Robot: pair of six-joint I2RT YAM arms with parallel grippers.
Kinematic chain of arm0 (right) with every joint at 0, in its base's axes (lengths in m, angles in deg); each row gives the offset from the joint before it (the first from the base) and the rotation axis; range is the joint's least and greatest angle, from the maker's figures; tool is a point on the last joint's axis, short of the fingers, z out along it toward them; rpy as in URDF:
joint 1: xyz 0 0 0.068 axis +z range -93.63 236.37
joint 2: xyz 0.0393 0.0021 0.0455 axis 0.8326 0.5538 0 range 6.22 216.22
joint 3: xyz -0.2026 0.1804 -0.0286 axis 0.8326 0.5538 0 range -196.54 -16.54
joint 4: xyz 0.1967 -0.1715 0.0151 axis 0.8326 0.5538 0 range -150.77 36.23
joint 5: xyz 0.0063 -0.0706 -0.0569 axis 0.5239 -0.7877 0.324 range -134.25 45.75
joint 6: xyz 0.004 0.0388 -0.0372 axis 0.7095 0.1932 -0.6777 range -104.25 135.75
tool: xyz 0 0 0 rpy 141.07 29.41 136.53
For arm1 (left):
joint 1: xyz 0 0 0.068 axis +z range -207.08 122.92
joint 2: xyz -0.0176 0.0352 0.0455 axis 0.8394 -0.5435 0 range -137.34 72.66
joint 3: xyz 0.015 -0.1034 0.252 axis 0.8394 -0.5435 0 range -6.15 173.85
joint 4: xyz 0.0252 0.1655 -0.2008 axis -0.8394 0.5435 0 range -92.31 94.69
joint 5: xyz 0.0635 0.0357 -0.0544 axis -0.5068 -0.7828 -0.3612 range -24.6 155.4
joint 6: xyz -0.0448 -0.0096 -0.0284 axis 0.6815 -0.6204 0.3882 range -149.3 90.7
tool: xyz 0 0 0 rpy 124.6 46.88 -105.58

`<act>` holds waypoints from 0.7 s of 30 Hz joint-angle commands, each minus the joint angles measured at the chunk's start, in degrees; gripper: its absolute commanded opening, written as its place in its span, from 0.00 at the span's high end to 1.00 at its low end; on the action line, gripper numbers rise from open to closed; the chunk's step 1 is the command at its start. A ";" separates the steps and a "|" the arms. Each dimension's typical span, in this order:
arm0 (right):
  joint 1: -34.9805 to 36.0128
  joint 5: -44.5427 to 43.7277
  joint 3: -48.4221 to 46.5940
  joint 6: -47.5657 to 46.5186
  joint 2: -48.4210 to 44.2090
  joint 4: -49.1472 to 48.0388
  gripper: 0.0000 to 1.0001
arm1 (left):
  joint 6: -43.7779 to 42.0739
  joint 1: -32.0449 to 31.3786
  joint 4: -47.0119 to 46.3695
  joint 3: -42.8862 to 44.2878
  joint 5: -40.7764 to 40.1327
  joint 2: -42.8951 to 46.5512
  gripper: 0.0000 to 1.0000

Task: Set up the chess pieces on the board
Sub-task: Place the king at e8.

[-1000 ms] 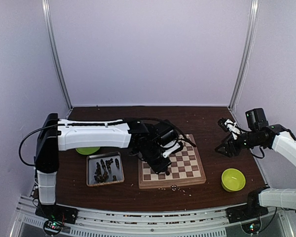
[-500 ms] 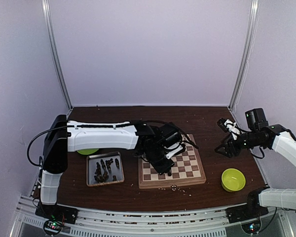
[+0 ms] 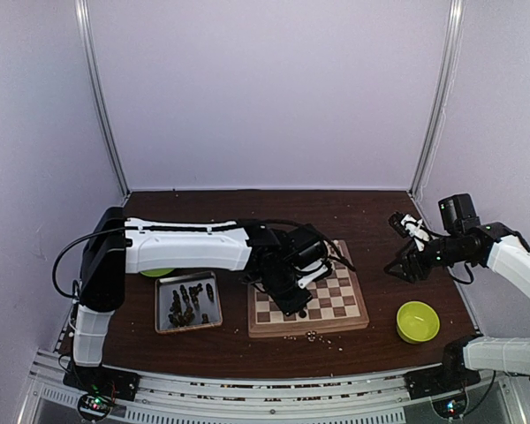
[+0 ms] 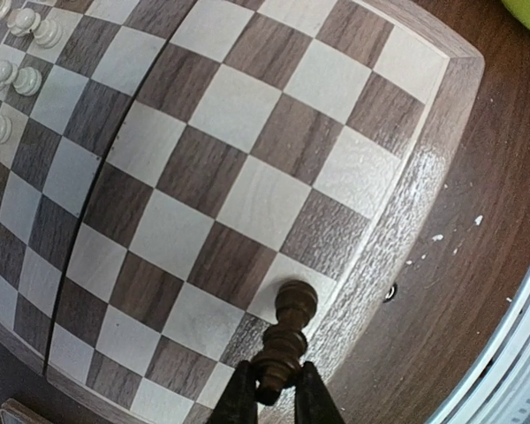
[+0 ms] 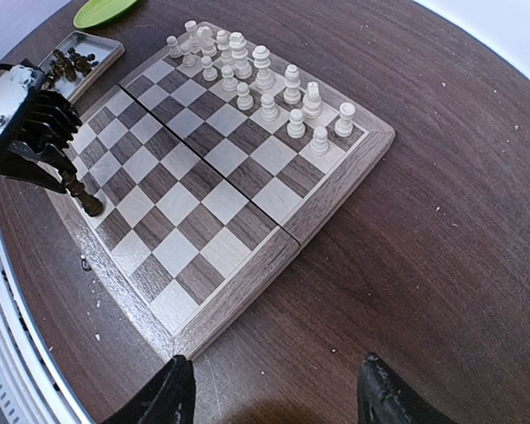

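Observation:
My left gripper is shut on a dark brown chess piece. It holds the piece over a light square in the edge row of the board; I cannot tell whether the piece touches the square. From the right wrist, that piece stands at the board's left edge under the left gripper. More dark chess pieces lie in the metal tray. My right gripper hangs open above bare table, off the board's corner, and in the top view it is right of the board.
Cream chessmen fill the board's far rows. A green bowl sits right of the board near the front. A green plate lies behind the tray. White crumbs dot the table by the board's front edge.
My left arm has come down slightly over the board's front-left part with the dark piece still gripped. The right arm has not moved.

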 commanded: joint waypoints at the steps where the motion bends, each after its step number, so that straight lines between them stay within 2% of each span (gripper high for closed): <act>1: 0.41 -1.08 -1.26 -1.05 -0.09 0.41 0.37 | 0.47 -0.48 1.04 1.44 -0.74 -0.66 0.83; 8: 0.63 -1.33 -1.27 -1.05 0.18 0.52 0.37 | 0.43 -0.91 1.04 2.60 0.00 -0.54 0.71; 21: 0.87 -1.50 -1.37 -1.18 0.44 0.63 0.37 | 0.62 -1.17 1.04 2.96 0.54 0.16 0.66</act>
